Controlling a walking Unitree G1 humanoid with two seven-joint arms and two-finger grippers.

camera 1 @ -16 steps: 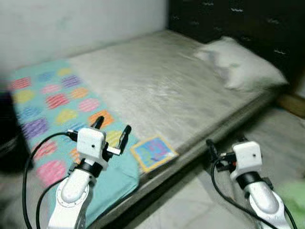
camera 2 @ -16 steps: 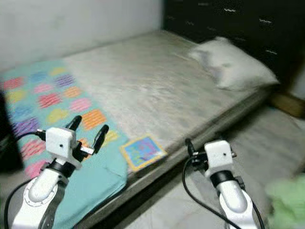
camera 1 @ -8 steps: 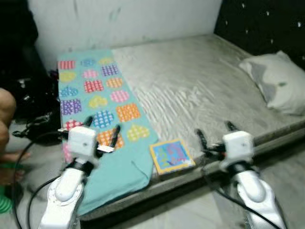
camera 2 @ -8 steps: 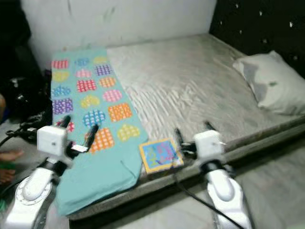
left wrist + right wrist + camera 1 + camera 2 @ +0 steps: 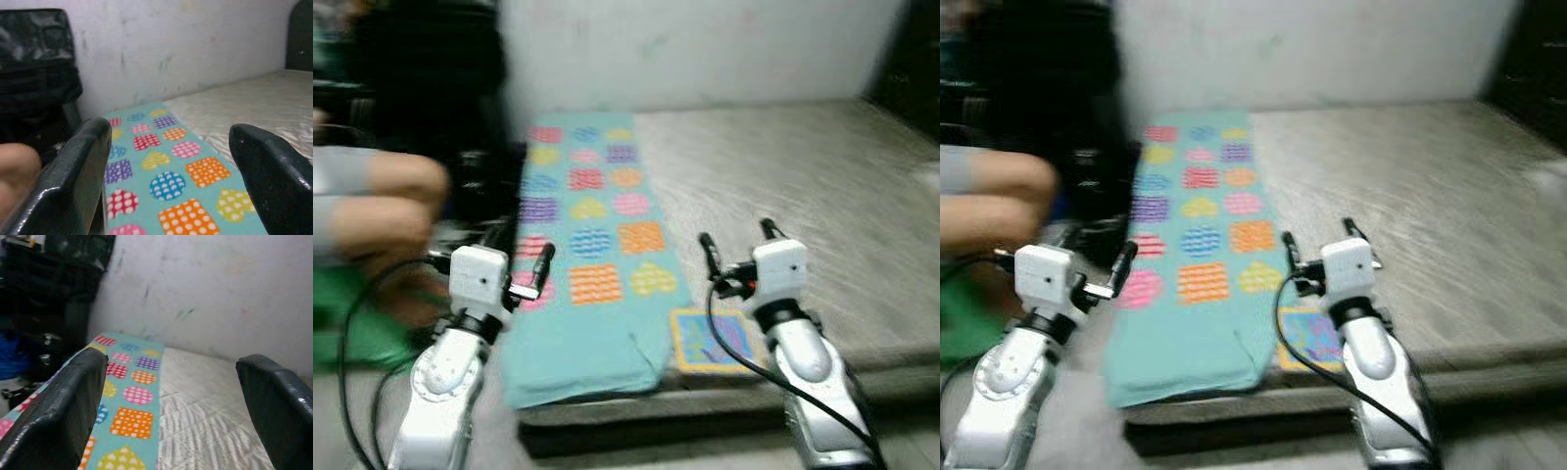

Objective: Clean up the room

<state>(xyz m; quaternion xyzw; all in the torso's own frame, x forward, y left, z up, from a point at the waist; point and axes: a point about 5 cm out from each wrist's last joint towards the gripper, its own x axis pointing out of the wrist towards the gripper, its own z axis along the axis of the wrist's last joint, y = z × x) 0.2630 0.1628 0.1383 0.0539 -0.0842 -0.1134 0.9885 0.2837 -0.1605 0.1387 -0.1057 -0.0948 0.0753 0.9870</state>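
Camera swung left; both grippers (image 5: 530, 264) (image 5: 739, 241) open above blanket (image 5: 597, 284)

arms: two, silver, rounded segments | wrists: white boxy housings | left gripper (image 5: 527, 262), right gripper (image 5: 737, 240): long black fingers, glossy | cables: black, looping beside each forearm

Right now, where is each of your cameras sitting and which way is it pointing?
Left eye: on the head, looking down at the bed; both arms, left end effector, right end effector open.
Right eye: same, shifted; a person's knee at left.
Left wrist: along its fingers toward the patterned blanket and wall.
Right wrist: along its fingers toward the same.
Shared: all four show the blanket.
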